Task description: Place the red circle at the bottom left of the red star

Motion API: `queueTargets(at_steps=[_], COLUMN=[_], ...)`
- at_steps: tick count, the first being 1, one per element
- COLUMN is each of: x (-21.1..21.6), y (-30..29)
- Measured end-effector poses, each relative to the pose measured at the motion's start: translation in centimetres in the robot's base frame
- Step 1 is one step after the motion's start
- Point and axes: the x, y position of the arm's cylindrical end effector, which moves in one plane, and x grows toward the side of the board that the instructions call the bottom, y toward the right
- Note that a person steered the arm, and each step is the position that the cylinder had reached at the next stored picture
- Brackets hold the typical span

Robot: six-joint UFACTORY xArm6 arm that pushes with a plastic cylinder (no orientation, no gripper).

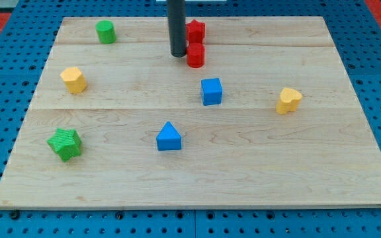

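The red star (196, 30) sits near the top edge of the wooden board, a little right of the middle. The red circle (196, 55) stands directly below it, touching or nearly touching it. My tip (178, 55) is on the board just left of the red circle, close to its side. The dark rod rises from there out of the view's top and hides part of the red star's left edge.
A green circle (106, 32) is at the top left. A yellow hexagon (74, 80) is at the left. A green star (65, 143) is at the lower left. A blue triangle (169, 137), a blue cube (211, 91) and a yellow heart (288, 100) lie below and right.
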Motion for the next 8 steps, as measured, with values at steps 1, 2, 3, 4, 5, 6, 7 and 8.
queueTargets(at_steps=[1, 2, 3, 4, 5, 6, 7, 8], x=[0.0, 0.0, 0.0, -1.3, -2.6, 1.9, 4.5, 4.5], y=[1.0, 1.0, 0.1, 1.7, 5.0, 9.4, 8.0, 6.4])
